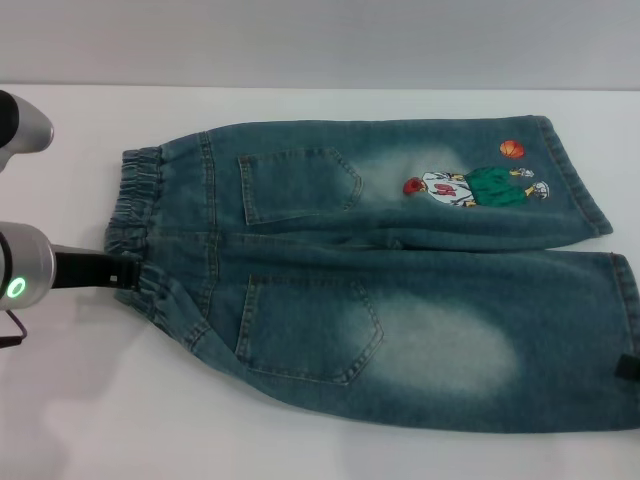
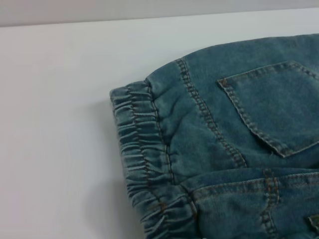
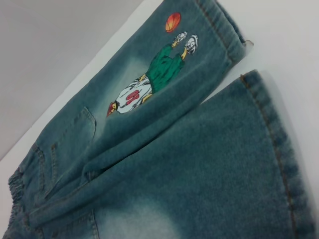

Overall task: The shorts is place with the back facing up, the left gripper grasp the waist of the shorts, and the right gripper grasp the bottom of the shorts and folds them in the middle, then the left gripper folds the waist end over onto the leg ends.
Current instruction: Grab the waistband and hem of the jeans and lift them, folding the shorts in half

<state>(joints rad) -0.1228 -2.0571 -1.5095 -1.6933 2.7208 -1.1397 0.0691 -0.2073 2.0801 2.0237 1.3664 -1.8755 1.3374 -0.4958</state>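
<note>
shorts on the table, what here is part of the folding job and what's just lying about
In the job:
- blue-green washed denim shorts, back up
- ruffled elastic waist
- flat stitched leg hems
- black-fingered left gripper at the waist
- black right gripper at the hem

Lying about:
- nothing but the white table

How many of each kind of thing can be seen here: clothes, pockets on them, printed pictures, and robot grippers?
Shorts: 1
Back pockets: 2, the far one and the near one
Printed pictures: 2, a cartoon figure and an orange ball
Grippers: 2, the left gripper at the waistband, the right gripper at the near leg hem
Total: 7
</note>
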